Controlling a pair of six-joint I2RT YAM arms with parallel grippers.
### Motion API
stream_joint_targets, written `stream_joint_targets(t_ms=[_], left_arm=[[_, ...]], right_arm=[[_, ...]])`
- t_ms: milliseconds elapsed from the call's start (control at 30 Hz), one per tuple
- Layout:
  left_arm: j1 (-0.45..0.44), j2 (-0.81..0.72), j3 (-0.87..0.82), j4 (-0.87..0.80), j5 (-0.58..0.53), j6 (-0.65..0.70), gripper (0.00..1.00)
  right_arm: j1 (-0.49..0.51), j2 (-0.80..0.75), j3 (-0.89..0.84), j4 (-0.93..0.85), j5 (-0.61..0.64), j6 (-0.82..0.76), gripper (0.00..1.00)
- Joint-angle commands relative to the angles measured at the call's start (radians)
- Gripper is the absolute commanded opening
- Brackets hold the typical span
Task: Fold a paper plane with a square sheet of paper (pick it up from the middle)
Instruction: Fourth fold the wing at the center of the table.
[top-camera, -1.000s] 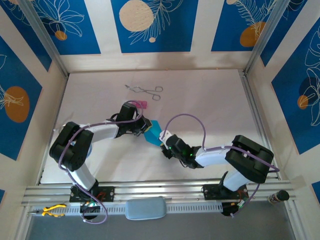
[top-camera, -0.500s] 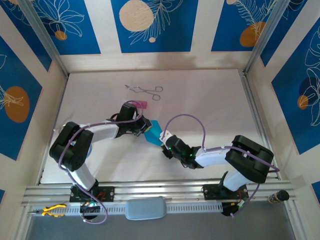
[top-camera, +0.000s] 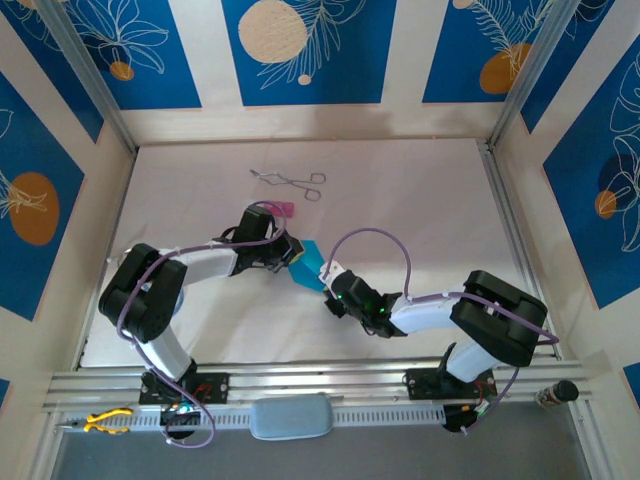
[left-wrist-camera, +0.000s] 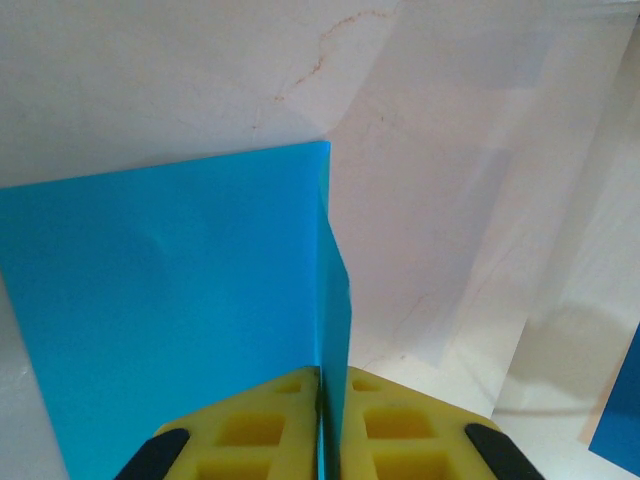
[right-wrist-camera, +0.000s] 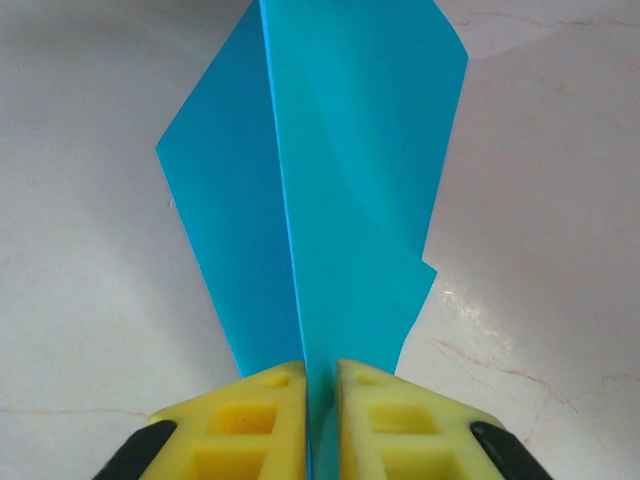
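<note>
The cyan-blue sheet of paper is folded into a small pointed wedge, the paper plane, held just above the table's middle between both grippers. My left gripper grips it from the left. In the left wrist view the yellow pads are pressed together on an upright fold of the paper, at my left gripper. My right gripper grips the near right end. In the right wrist view the paper fans out ahead, its centre crease pinched in my right gripper.
Metal forceps lie at the back of the white table. A small pink block sits just behind the left wrist. Yellow-handled pliers and a grey pad rest on the front rail. Patterned walls enclose three sides.
Both arms and the paper stay where they were. No shift shows in the top view.
</note>
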Motion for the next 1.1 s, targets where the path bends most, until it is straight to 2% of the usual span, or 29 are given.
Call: stream_joint_targets(t_ms=[0, 233, 500, 667, 833, 1067], left_arm=[[0.005, -0.011, 0.001, 0.015, 0.010, 0.002, 0.13], [0.005, -0.020, 0.001, 0.014, 0.008, 0.004, 0.17], [0.015, -0.084, -0.003, -0.055, -0.047, 0.052, 0.36], [0.023, -0.144, -0.016, -0.102, -0.110, 0.074, 0.44], [0.029, -0.177, -0.027, -0.112, -0.133, 0.085, 0.46], [0.033, -0.176, -0.034, -0.102, -0.125, 0.081, 0.46]], right_arm=[[0.003, 0.005, 0.018, 0.013, -0.020, 0.012, 0.11], [-0.010, 0.016, 0.016, 0.024, -0.066, 0.060, 0.05], [-0.052, 0.012, -0.001, 0.056, -0.151, 0.133, 0.03], [-0.110, 0.004, -0.023, 0.101, -0.308, 0.217, 0.02], [-0.170, 0.018, -0.018, 0.109, -0.455, 0.291, 0.02], [-0.223, 0.043, -0.025, 0.143, -0.563, 0.361, 0.02]])
